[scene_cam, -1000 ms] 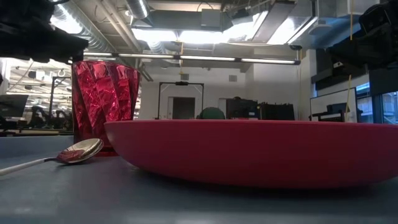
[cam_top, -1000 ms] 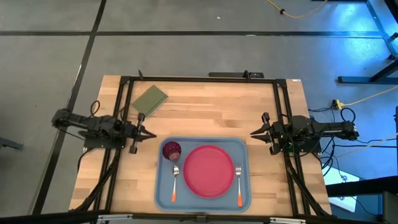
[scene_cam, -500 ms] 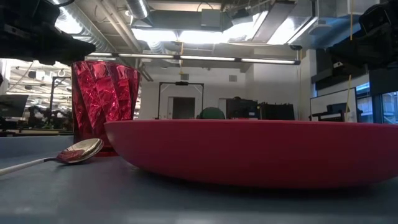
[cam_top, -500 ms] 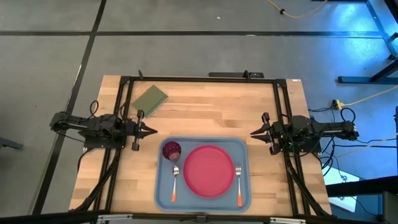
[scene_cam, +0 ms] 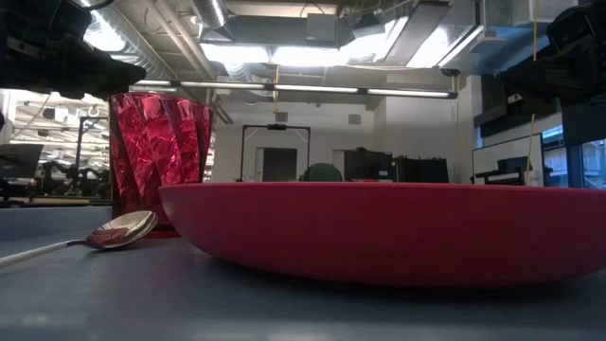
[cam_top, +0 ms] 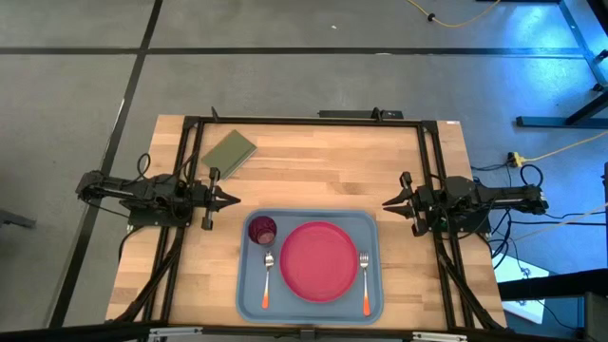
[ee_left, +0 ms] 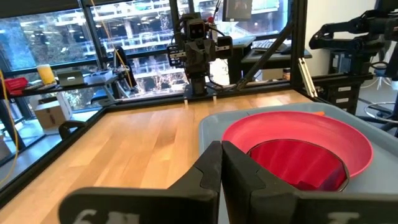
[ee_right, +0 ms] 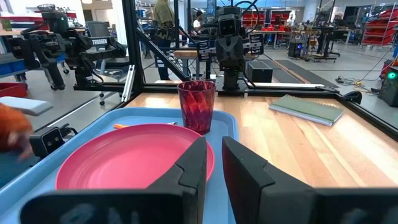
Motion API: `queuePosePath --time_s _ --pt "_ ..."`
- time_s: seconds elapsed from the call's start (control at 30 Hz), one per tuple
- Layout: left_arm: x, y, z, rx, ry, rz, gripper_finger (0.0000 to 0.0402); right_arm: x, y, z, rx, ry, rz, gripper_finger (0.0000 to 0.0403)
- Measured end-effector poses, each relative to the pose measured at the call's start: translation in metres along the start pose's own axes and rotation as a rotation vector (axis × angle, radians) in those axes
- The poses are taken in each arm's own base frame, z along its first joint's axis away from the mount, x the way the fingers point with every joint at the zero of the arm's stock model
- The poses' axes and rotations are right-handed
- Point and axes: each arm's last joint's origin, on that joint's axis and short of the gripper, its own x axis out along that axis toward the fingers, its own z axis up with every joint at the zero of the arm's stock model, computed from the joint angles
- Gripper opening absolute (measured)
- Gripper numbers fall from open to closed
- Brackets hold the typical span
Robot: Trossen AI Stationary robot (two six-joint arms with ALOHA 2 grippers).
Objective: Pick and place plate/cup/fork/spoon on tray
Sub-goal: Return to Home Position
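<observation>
The light blue tray (cam_top: 249, 302) lies at the table's near middle. On it rest the pink-red plate (cam_top: 318, 261), the dark red cup (cam_top: 262, 229) upright at the plate's far left, the spoon (cam_top: 267, 278) to the left of the plate and the fork (cam_top: 365, 282) to its right. My left gripper (cam_top: 234, 199) is shut and empty, left of the tray's far left corner. My right gripper (cam_top: 386, 202) hovers empty off the tray's far right corner, its fingers a narrow gap apart (ee_right: 214, 155). The cup (ee_left: 292, 163) and plate (ee_left: 298, 124) show past my left fingers.
A small olive-green flat rectangle (cam_top: 229, 152) lies at the far left of the table. Black frame rails (cam_top: 304, 121) run along the far edge and both sides. Bare wood (cam_top: 323, 171) lies between the tray and the far rail. People stand in the room behind (ee_right: 163, 18).
My left arm has swung a little, its gripper going slightly toward the table's far edge, then keeping still. The things on the tray have stayed where they were.
</observation>
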Motion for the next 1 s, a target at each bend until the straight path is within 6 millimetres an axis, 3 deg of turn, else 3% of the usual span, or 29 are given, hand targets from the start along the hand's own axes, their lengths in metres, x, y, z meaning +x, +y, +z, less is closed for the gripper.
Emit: queuePosePath --time_s 1.0 --pt "0.0000 0.0000 0.0001 -0.001 -0.001 0.000 0.0008 0.0000 0.0000 0.0000 0.000 0.000 0.000 0.0057"
